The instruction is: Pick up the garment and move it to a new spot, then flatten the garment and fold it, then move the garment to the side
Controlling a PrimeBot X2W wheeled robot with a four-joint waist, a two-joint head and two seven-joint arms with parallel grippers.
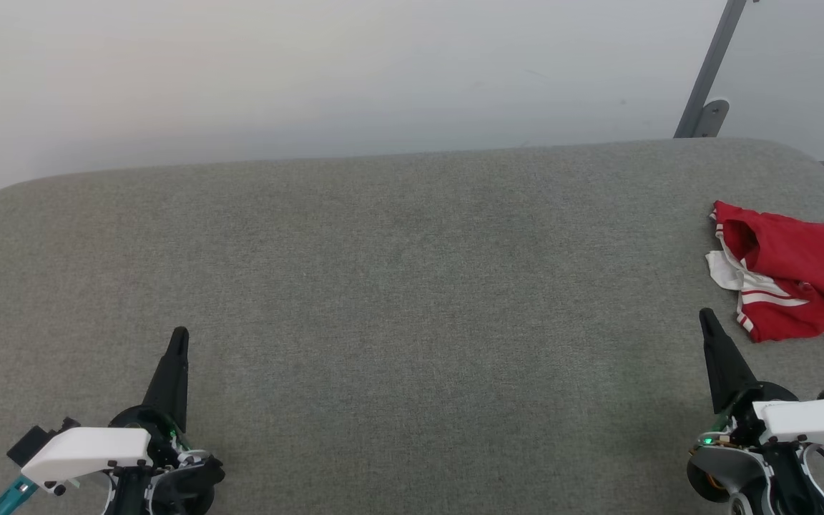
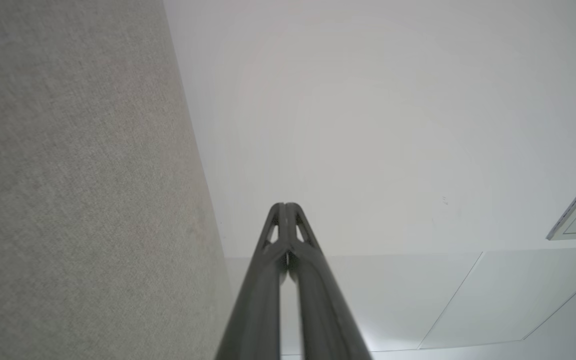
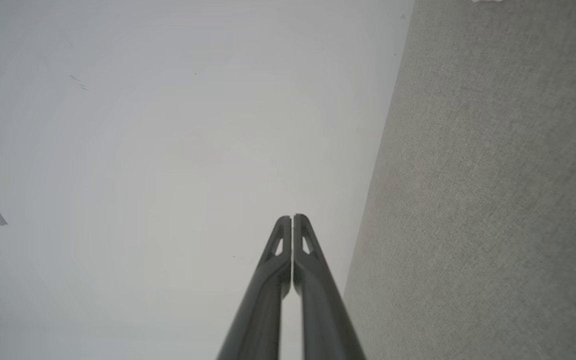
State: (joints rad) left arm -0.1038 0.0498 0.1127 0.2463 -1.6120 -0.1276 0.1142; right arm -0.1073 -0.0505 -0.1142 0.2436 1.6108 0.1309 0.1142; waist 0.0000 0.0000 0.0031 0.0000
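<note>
The garment (image 1: 795, 268), a red shirt with white trim and dark lettering, lies crumpled at the right edge of the grey fabric surface (image 1: 398, 286), partly cut off by the head view's border. My right gripper (image 1: 707, 317) is shut and empty, its tip just left of and below the garment, not touching it. Far to the left, my left gripper (image 1: 180, 335) is shut and empty over bare fabric. In the left wrist view the left gripper (image 2: 285, 206) has its fingers pressed together. The right gripper (image 3: 292, 218) looks the same in the right wrist view.
The grey padded surface ends at a rounded far edge against a pale wall (image 1: 312, 71). A grey metal bracket (image 1: 705, 93) slants up the wall at the far right. A wide stretch of fabric lies between the two grippers.
</note>
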